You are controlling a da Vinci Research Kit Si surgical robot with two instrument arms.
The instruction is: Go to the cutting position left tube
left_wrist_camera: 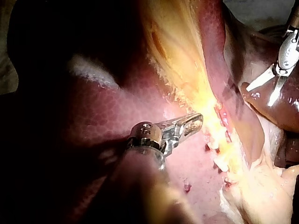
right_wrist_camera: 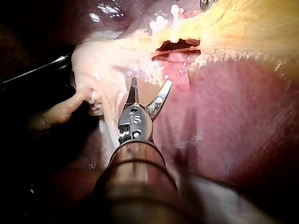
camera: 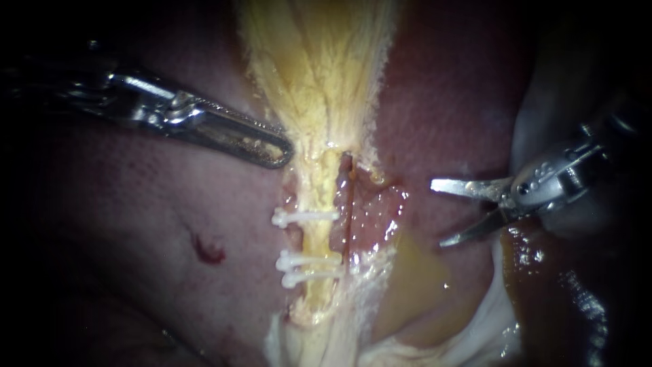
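Endoscope view: right instrument [camera: 438,212] well apart from the clipped left tube [camera: 318,238].

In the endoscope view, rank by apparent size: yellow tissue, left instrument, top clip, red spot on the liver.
1. Yellow tissue.
2. Left instrument, its visible part.
3. Top clip and red spot: too alike to rank; clip longer, spot wider.

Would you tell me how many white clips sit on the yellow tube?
3: the upper clip alone, the middle clip and lower clip close together beneath, all across the yellow tube. None seems hidden.
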